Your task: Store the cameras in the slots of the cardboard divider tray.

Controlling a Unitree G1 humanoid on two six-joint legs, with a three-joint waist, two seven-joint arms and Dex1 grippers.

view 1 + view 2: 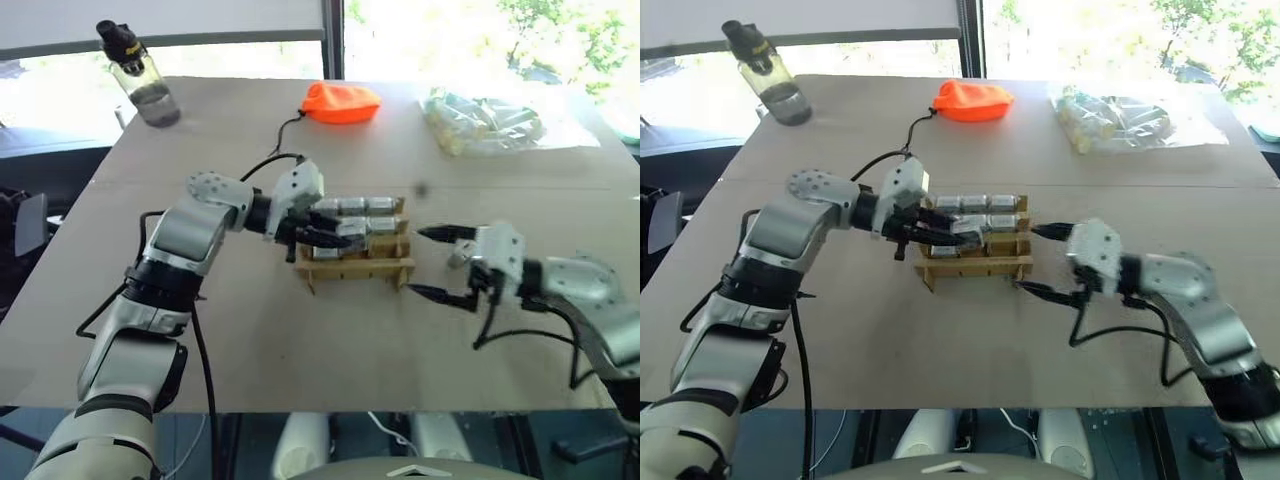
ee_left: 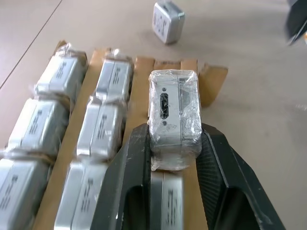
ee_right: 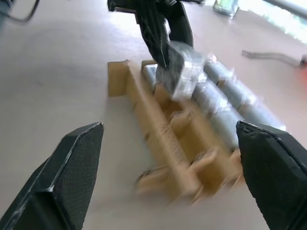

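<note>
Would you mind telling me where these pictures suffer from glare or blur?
Both eye views: windows behind the table are blown out white. Right wrist view: the cardboard tray and the wrapped camera in the left gripper are smeared by motion. Left wrist view: crisp, with plastic wrap glinting.

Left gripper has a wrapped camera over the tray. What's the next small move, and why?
Probably lower the left gripper to seat its camera in the front-row slot of the cardboard divider tray. It is shut on that camera just above the row, and the back two rows look full. The right gripper is open beside the tray.
</note>
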